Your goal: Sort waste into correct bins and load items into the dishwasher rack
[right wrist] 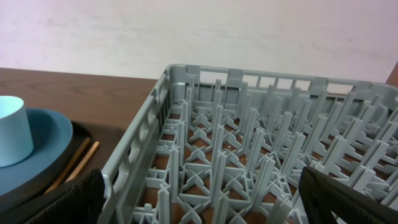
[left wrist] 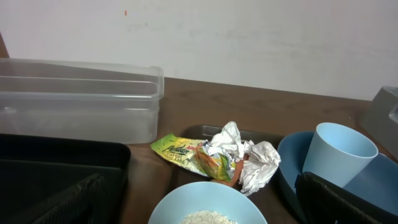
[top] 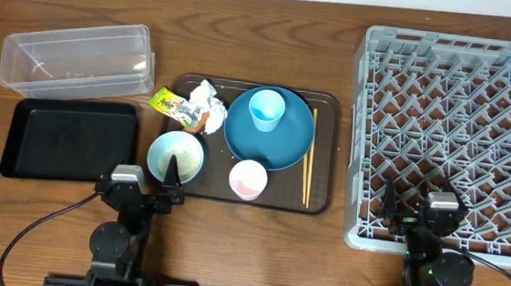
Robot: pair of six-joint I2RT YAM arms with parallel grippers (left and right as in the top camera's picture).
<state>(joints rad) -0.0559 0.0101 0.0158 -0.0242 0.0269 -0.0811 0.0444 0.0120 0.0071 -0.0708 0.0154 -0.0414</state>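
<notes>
Both pairs of jaws stand wide open and empty. We see the left gripper [top: 138, 184] at the brown tray's [top: 319, 201] near edge. The pale-teal bowl [top: 187, 150] of rice [left wrist: 205, 218] lies just ahead, with the wrapper [left wrist: 177, 149] and crumpled paper [left wrist: 260, 165] beyond it. The right gripper [top: 438, 208] hangs over the rack's [top: 459, 113] near rim, with 2 chopsticks [top: 307, 170] to its left. The table [top: 246, 33] is dark wood and the wall [left wrist: 249, 37] behind is white. We can't read the wrapper's print.
</notes>
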